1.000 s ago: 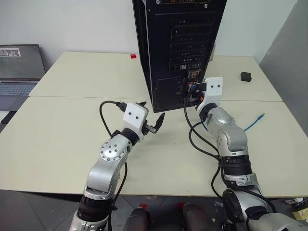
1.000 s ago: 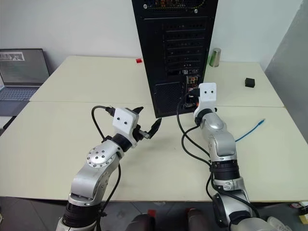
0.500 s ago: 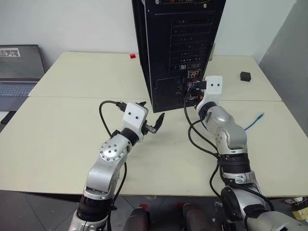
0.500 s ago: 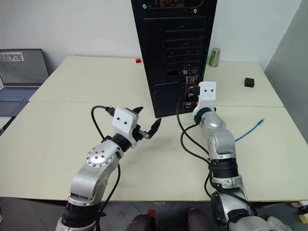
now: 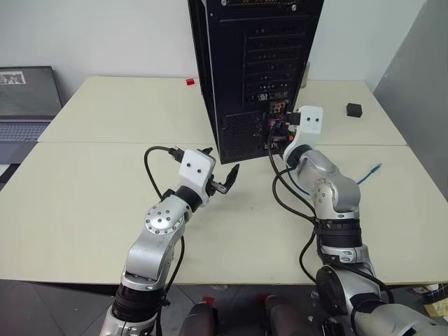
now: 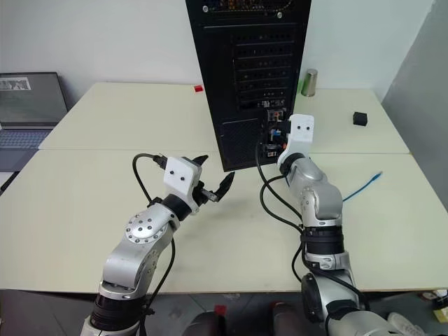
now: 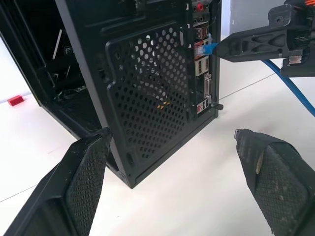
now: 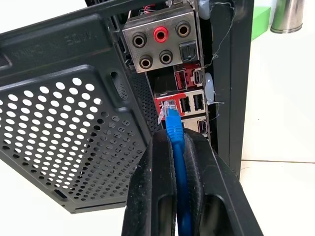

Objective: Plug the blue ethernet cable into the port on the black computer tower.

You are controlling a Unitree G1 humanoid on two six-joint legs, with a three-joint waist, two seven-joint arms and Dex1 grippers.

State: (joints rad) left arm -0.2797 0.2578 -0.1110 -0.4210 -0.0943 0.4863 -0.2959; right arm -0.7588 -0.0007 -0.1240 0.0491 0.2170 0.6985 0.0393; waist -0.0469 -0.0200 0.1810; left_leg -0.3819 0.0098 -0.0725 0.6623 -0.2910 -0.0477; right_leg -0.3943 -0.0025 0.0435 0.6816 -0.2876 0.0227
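Observation:
The black computer tower [image 5: 252,70] stands upright at the table's middle, rear panel facing me. My right gripper [image 8: 176,140] is shut on the blue ethernet cable [image 8: 173,127] just behind its plug. The plug's clear tip sits at the red-framed port [image 8: 163,100] under the audio jacks; I cannot tell whether it is seated. The left wrist view shows the same plug [image 7: 209,47] against the panel. The cable's free end [image 5: 369,173] trails over the table to the right. My left gripper [image 5: 221,165] hovers open near the tower's lower left corner, holding nothing.
A grey laptop [image 5: 24,98] lies at the far left edge. A small black box [image 5: 354,109], a metal can [image 6: 311,82] and a small red block [image 5: 190,82] sit on the back of the table. Black robot cables [image 5: 280,192] loop below the right wrist.
The right wrist has rolled slightly at the panel, still holding the cable. The left arm is unmoved. The head view has shifted a little.

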